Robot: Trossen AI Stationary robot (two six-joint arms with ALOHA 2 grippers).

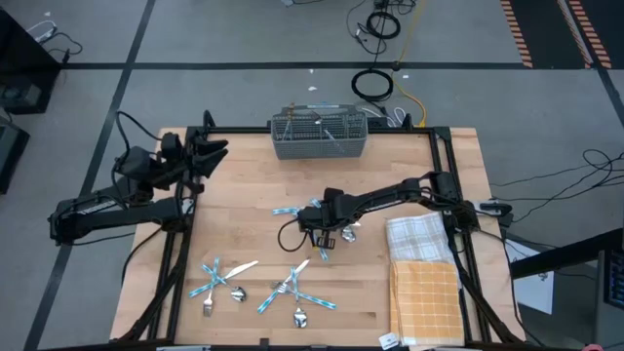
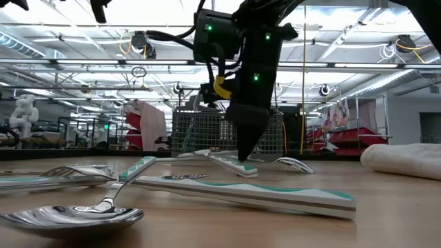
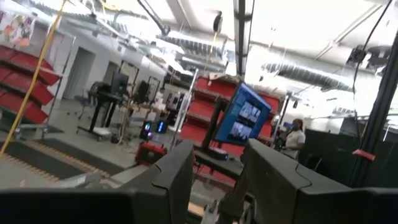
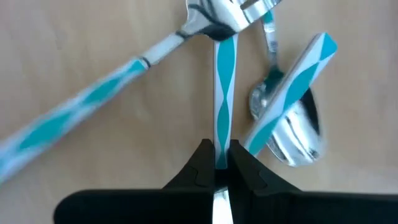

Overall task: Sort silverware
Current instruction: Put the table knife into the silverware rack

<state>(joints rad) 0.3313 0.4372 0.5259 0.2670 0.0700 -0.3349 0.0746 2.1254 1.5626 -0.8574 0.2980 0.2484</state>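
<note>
The right gripper [image 4: 216, 163] was set low over the middle of the table [image 1: 244, 185], its jaws narrowed on the teal handle of one utensil [image 4: 224, 87] that lay flat in a small heap beside a spoon [image 4: 292, 130] and a long-handled piece [image 4: 81, 112]. The rest of the silverware [image 1: 258, 288] was scattered toward the near edge, well apart from the wire-mesh caddy [image 1: 320, 135] at the far edge. The left gripper [image 1: 210, 151] was parked raised at the far left corner, its jaws seen parted. For a clean pick, it was judged that the grip should be confirmed firm, the piece lifted straight up so the crossing handles were not dragged, then carried level to the caddy
</note>
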